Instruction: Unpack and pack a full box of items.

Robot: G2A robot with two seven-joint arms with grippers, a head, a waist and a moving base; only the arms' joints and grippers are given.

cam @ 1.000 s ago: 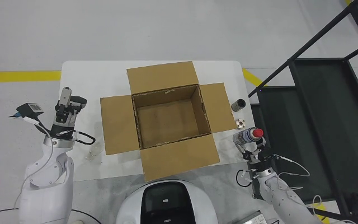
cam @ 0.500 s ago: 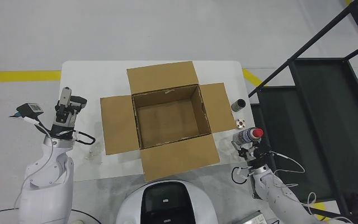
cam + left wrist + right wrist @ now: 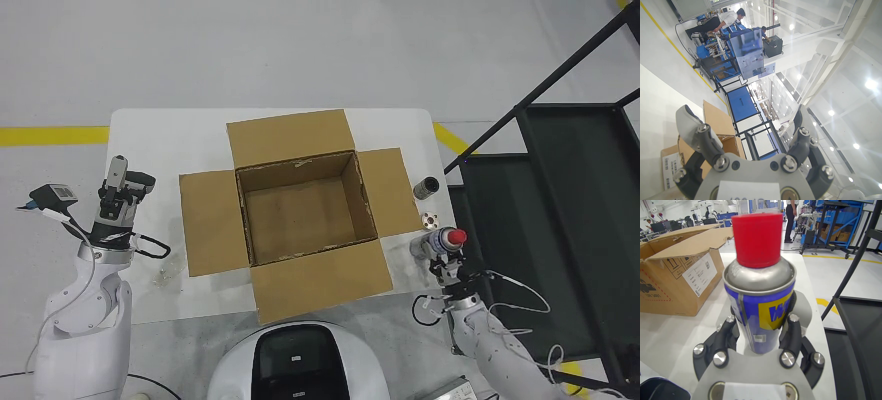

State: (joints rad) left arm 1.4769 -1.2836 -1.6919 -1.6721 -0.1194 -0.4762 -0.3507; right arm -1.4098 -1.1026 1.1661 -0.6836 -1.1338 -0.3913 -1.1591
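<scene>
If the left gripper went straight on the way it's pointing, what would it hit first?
Nothing near, it seems: the open left gripper points up and away, with only the distant hall between its fingers. The cardboard box lies off to one side of that line. Depth is uncertain.

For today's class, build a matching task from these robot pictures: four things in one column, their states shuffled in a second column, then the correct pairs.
Things:
1 box
2 spray can
3 left gripper
4 dark cylinder

States:
A open, holding nothing
B stands free on the table beside a box flap
C flaps open, empty inside
D clamped in the right gripper

Pairs: 1-C, 2-D, 3-A, 4-B
</scene>
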